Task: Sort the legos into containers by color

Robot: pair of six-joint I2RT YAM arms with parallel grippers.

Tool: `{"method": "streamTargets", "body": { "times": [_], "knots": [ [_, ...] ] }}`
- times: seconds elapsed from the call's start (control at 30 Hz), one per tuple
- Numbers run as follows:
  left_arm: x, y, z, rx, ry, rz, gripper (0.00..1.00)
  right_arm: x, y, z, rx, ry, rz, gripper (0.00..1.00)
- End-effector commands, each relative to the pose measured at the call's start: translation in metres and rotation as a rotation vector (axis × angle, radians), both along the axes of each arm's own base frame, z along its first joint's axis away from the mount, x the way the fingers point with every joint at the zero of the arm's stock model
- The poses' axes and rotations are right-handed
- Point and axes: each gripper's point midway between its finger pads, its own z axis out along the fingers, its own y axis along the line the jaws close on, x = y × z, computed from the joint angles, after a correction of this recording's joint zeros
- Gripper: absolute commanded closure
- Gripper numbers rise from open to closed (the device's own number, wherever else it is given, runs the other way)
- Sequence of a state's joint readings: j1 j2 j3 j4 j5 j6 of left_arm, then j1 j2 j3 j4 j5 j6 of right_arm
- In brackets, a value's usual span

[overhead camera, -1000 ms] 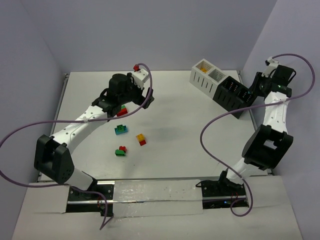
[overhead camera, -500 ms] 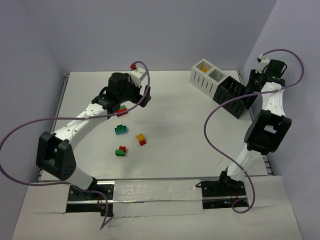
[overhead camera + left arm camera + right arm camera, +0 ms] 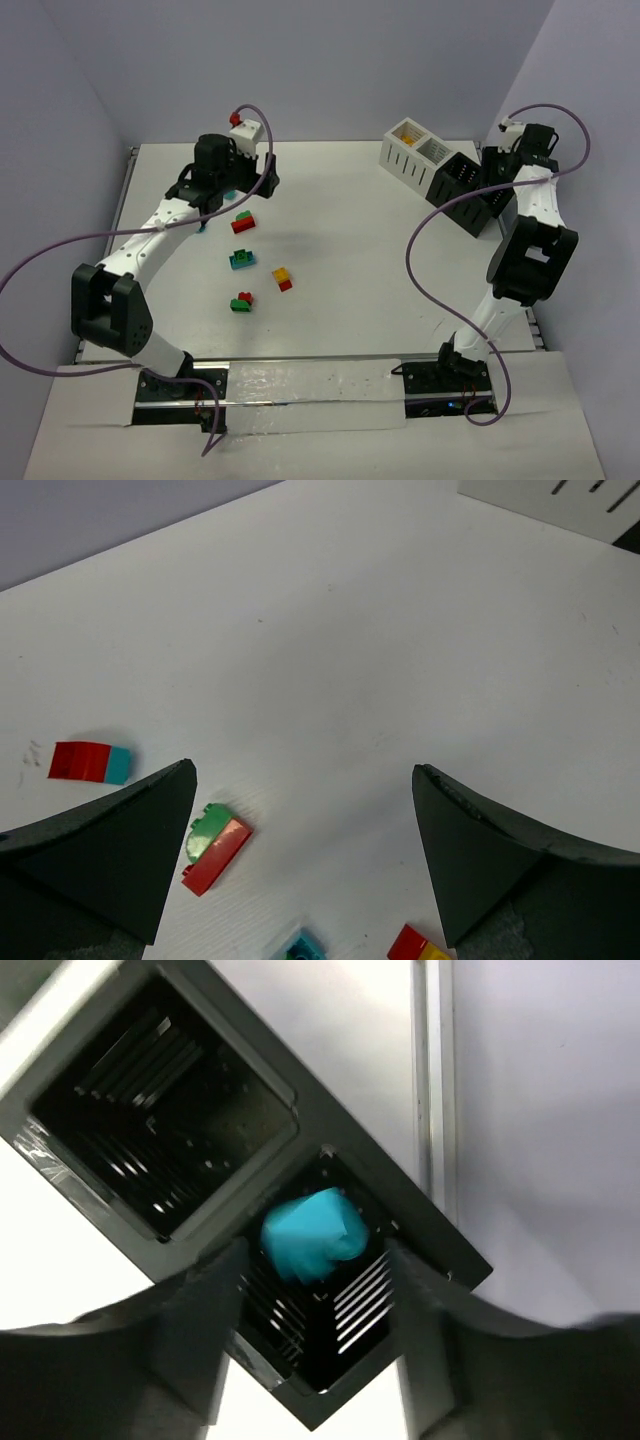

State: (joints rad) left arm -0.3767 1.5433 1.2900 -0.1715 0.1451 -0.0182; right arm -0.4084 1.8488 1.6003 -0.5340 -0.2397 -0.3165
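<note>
Over at the far right end of the row, the right gripper point(image 3: 312, 1268) is hanging above the last black bin point(image 3: 420, 1222). Its fingers are standing partly apart, and the teal brick point(image 3: 315, 1232) is showing between them without either pad visibly touching it. It's blurry, so I'm guessing it's loose and going into that bin, not gripped.

The left gripper point(image 3: 303, 770) is hovering over the table point(image 3: 350, 250) with its fingers spread wide and holding nothing. A red-and-green pair point(image 3: 215, 847) is lying just under its left finger, and a red-and-teal pair point(image 3: 90, 762) is sitting off to the side. A few more stacked pairs are waiting mid-table, including a yellow-and-red one point(image 3: 282, 279). The white bins point(image 3: 415, 150) are sitting at the near-centre end of the row.

Handling-wise, I'm thinking these legos are light, rigid and a bit slick. Pinching across the flat side walls is looking safer than grabbing the studs or a corner. The two-colour stacks are probably needing both grippers, one holding each half, to pull them apart before sorting.
</note>
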Motion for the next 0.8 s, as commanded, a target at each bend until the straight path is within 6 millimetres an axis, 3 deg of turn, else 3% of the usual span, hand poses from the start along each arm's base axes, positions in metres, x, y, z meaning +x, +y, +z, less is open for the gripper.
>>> {"method": "streamTargets", "body": {
  "times": [0.0, 0.07, 0.2, 0.33, 0.4, 0.47, 0.57, 0.67, 0.77],
  "knots": [
    [0.008, 0.013, 0.017, -0.046, -0.006, 0.046, 0.01, -0.006, 0.000, 0.021, -0.032, -0.036, -0.012, 0.15],
    [0.006, 0.019, 0.015, -0.051, 0.008, 0.058, 0.01, -0.007, 0.004, 0.028, -0.025, -0.048, -0.014, 0.14],
    [0.003, 0.039, 0.008, -0.043, 0.027, 0.109, 0.01, -0.007, 0.018, 0.064, -0.016, -0.122, -0.002, 0.13],
    [0.003, 0.083, -0.012, -0.032, 0.117, 0.206, 0.01, 0.001, 0.050, 0.126, -0.015, -0.261, 0.058, 0.10],
    [0.000, 0.097, -0.024, 0.005, 0.156, 0.213, 0.01, 0.005, 0.074, 0.146, -0.015, -0.310, 0.112, 0.09],
    [-0.011, 0.092, -0.033, 0.052, 0.179, 0.097, 0.09, 0.007, 0.098, 0.155, 0.004, -0.333, 0.170, 0.09],
    [-0.044, 0.069, -0.045, 0.096, 0.187, -0.183, 0.15, 0.006, 0.133, 0.156, 0.048, -0.337, 0.249, 0.08],
    [-0.082, 0.037, -0.043, 0.141, 0.052, -0.558, 0.15, 0.003, 0.164, 0.139, 0.103, -0.294, 0.321, 0.08],
    [-0.109, 0.015, -0.051, 0.282, -0.093, -0.851, 0.12, -0.002, 0.180, 0.119, 0.135, -0.240, 0.365, 0.08]
  ]
}}
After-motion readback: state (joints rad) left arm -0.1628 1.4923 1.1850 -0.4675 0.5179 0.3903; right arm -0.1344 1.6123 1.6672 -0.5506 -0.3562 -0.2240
